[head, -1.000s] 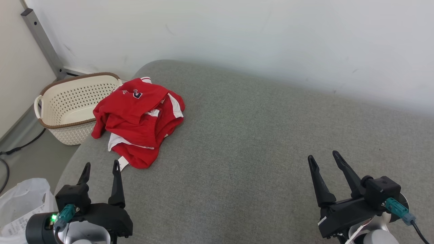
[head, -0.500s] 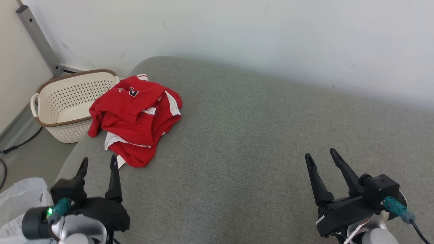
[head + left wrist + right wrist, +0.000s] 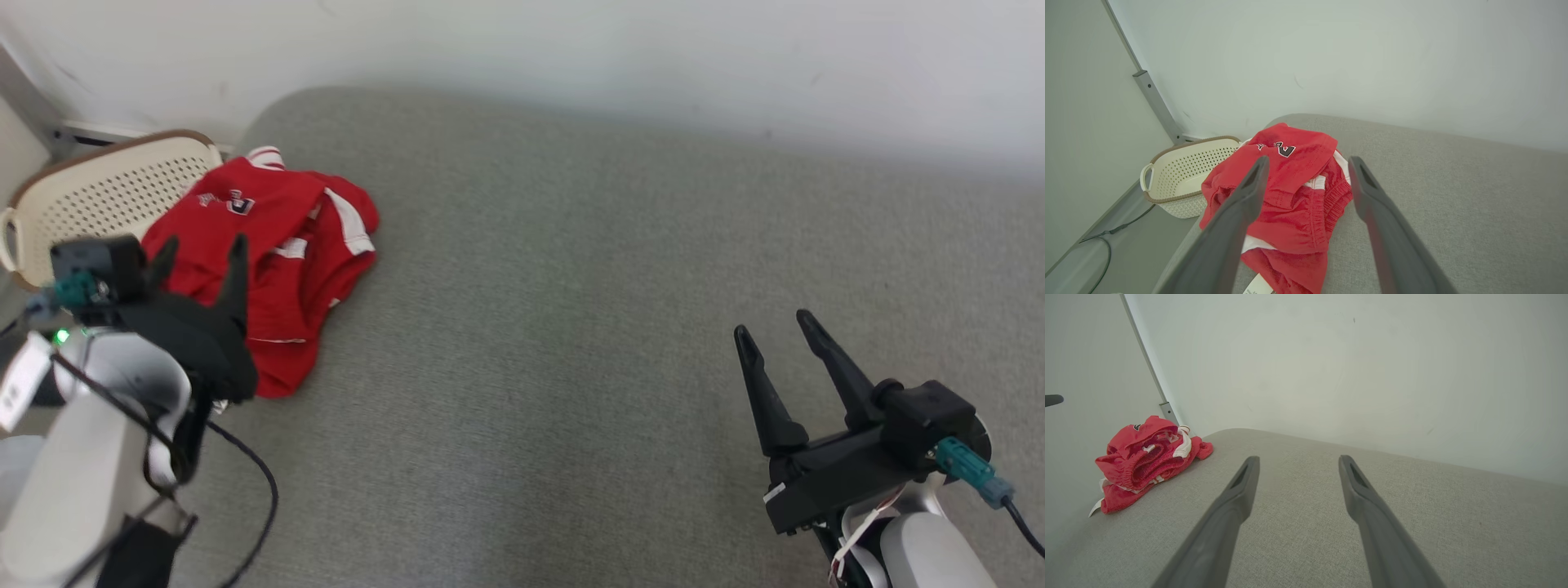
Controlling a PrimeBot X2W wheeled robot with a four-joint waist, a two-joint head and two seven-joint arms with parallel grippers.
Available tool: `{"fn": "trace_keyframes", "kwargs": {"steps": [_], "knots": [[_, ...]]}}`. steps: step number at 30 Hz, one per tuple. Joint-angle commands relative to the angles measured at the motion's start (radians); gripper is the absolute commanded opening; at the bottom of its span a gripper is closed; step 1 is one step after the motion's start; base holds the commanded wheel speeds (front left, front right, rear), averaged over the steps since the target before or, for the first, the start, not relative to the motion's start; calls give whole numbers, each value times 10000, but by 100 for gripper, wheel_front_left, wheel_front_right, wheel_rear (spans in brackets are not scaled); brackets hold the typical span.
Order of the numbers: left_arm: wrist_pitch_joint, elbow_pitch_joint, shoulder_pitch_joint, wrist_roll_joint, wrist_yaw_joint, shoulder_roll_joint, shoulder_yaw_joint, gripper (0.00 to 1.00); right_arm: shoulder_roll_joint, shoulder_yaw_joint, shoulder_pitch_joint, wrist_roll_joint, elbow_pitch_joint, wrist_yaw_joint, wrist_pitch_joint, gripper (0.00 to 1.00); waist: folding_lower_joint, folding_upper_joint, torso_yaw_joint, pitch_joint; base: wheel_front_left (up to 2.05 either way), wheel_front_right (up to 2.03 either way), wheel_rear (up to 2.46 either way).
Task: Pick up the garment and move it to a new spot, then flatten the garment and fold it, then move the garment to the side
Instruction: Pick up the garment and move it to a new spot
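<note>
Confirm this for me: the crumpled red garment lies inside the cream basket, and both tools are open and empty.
Not quite. The red garment lies on the grey cushion, beside the cream basket, not inside it; the left wrist view shows this plainly. The rest holds: the left tool and the right tool are both open and empty.

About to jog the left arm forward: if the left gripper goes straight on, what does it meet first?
Probably the red garment, lying straight ahead between the fingers of the open left gripper; how far off is unclear.
</note>
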Motion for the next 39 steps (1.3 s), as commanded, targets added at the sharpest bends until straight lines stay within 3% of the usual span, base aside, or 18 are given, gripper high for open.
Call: {"fn": "trace_keyframes", "kwargs": {"steps": [1,12,21,22,23,24,25,31,39], "knots": [[67,143,-232,-97,-57,94,28,100,-91,-14,-143,-51,-43,-1,0,100,-1,-1,-550,643,0,0,0],[648,2915,-2083,-497,-549,533,257,100,-345,32,-669,100,-202,0,-74,100,-1,-1,-1470,1950,0,0,0],[293,4625,-2839,-777,-402,874,590,100,-439,14,-892,189,-178,0,-177,100,-1,-1,-1794,2318,0,0,0],[245,4749,-2897,-773,-410,908,581,97,-457,-4,-904,189,-168,0,-194,100,-1,-1,-1802,2327,0,0,0],[131,4856,-2993,-747,-345,969,603,49,-466,-17,-908,191,-163,0,-210,100,-1,-1,-1805,2335,0,0,0],[56,4990,-3062,-740,-302,1009,629,33,-469,-30,-908,191,-152,0,-224,100,-1,-1,-1804,2335,0,0,0],[116,5150,-3082,-747,-322,1013,601,0,-471,-42,-905,182,-139,0,-235,100,-1,-1,-1801,2329,0,0,0],[-1110,5231,-3468,-599,149,1171,748,0,-423,-136,-839,140,-101,-1,-243,100,-1,-1,-1713,2170,0,0,0],[-2672,4214,-3537,-405,458,1267,731,0,-345,-191,-577,137,-45,0,-224,100,-1,-1,-1461,1539,0,0,0]]}}
